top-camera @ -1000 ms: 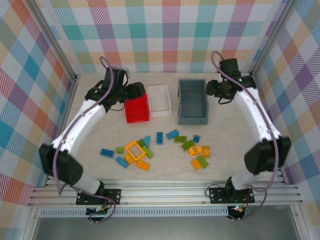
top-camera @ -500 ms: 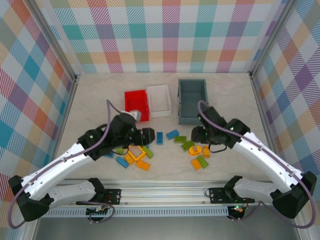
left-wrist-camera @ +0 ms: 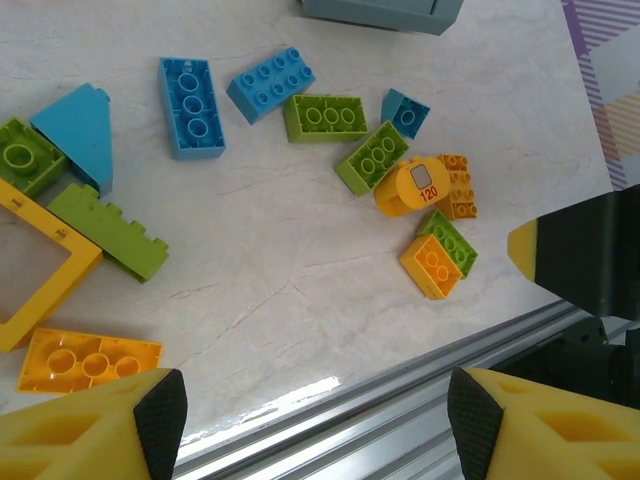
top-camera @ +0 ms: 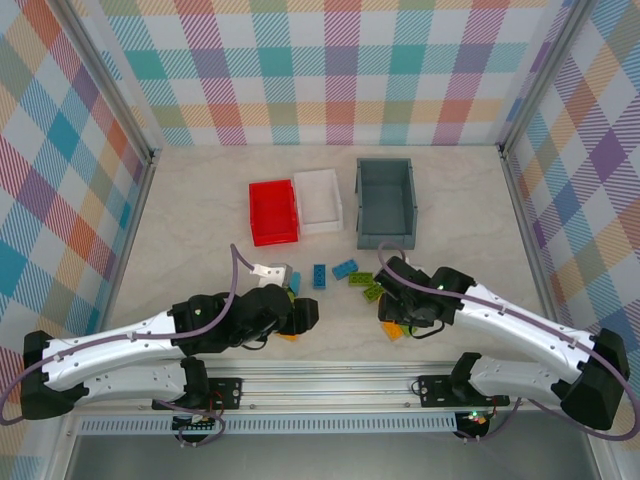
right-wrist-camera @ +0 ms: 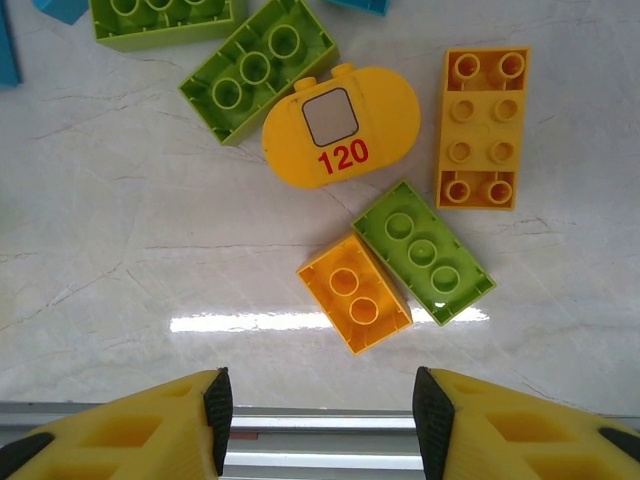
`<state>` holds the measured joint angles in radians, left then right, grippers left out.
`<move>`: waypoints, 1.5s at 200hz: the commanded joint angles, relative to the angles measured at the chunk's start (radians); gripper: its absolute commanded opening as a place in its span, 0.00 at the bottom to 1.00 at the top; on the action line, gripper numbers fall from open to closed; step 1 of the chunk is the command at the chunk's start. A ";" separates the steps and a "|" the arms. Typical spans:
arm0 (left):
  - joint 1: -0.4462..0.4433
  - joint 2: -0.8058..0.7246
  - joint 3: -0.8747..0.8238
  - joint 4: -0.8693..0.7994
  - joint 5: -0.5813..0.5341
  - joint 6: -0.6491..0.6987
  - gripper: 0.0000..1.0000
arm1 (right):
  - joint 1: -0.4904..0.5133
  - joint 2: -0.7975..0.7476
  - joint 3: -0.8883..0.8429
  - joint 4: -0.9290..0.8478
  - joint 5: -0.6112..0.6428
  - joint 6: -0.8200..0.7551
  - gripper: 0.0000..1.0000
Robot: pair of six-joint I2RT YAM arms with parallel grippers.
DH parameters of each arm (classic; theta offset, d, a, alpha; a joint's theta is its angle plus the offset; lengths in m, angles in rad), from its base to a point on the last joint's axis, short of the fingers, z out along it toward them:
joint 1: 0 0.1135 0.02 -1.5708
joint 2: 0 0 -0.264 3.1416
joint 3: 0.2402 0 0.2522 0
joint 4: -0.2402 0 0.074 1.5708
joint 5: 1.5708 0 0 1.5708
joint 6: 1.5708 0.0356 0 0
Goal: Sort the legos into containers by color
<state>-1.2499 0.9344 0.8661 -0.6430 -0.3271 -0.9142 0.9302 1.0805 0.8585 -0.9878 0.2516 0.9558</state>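
Low over scattered legos (left-wrist-camera: 190, 105), presumably lining up picks. Left gripper (left-wrist-camera: 312, 420) spread open, empty; right gripper (right-wrist-camera: 322, 415) likewise parted, aimed at small orange brick (right-wrist-camera: 354, 293). Glossy hard plastic, studded, blocky; one rounded yellow piece (right-wrist-camera: 341, 125). Loose on marbled table (top-camera: 200, 220), well apart from red bin (top-camera: 273, 212), white bin (top-camera: 318, 200), grey bin (top-camera: 385, 203).

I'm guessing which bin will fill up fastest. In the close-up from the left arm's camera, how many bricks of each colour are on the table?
Blue bricks: 4
Green bricks: 5
Yellow or orange pieces: 5, counting the square frame
Total: 14
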 commanded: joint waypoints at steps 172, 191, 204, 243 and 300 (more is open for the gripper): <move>-0.255 0.062 -0.123 0.335 -0.102 -0.060 0.73 | -0.001 0.342 -0.094 0.166 -0.032 -0.144 0.64; -0.255 0.049 -0.120 0.323 -0.109 -0.057 0.73 | -0.001 0.347 -0.088 0.150 -0.013 -0.152 0.64; -0.256 0.037 -0.120 0.316 -0.113 -0.057 0.73 | -0.001 0.341 -0.088 0.154 -0.016 -0.162 0.64; -0.256 0.024 -0.122 0.299 -0.128 -0.057 0.73 | 0.026 0.361 -0.058 0.179 -0.060 -0.171 0.56; -0.255 0.017 -0.122 0.286 -0.139 -0.063 0.73 | 0.057 0.429 -0.013 0.186 -0.063 -0.144 0.48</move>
<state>-1.4921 0.9710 0.7292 -0.3382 -0.4385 -0.9733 0.9787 1.4830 0.8143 -0.8001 0.1967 0.7982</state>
